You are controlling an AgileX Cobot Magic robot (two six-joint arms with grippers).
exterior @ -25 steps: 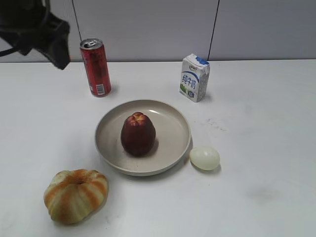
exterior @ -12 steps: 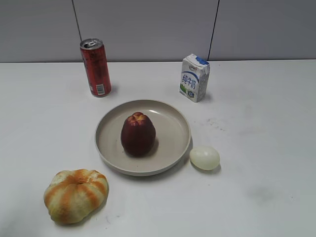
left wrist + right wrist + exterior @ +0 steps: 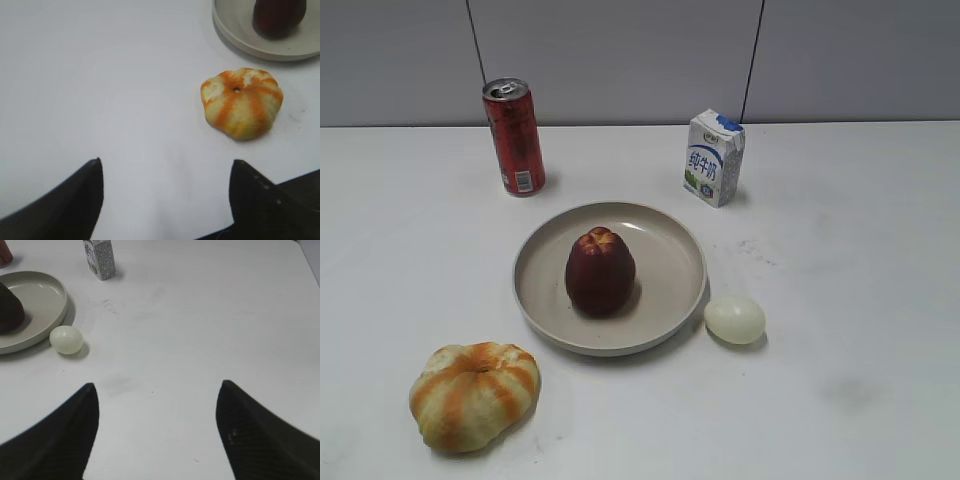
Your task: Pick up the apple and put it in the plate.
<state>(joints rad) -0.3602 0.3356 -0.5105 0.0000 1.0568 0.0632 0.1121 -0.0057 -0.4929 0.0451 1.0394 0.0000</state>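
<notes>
The dark maroon-red apple [image 3: 600,272] stands upright in the beige-cream plate [image 3: 665,300] at the middle of the table. It also shows in the left wrist view [image 3: 278,17] inside the plate [image 3: 235,35], and at the left edge of the right wrist view [image 3: 10,310] in the plate [image 3: 47,300]. My left gripper [image 3: 165,162] is open and empty over bare table, well short of the plate. My right gripper [image 3: 157,385] is open and empty to the right of the plate. Neither gripper shows in the exterior view.
An orange-and-cream pumpkin-shaped thing [image 3: 474,395] lies front left of the plate. A pale egg [image 3: 735,320] lies just right of the plate's rim. A red can [image 3: 514,136] and a small milk carton [image 3: 714,157] stand behind the plate.
The dark left arm that showed at the top left of the exterior view one second ago has left that view. The apple and plate have not moved.
</notes>
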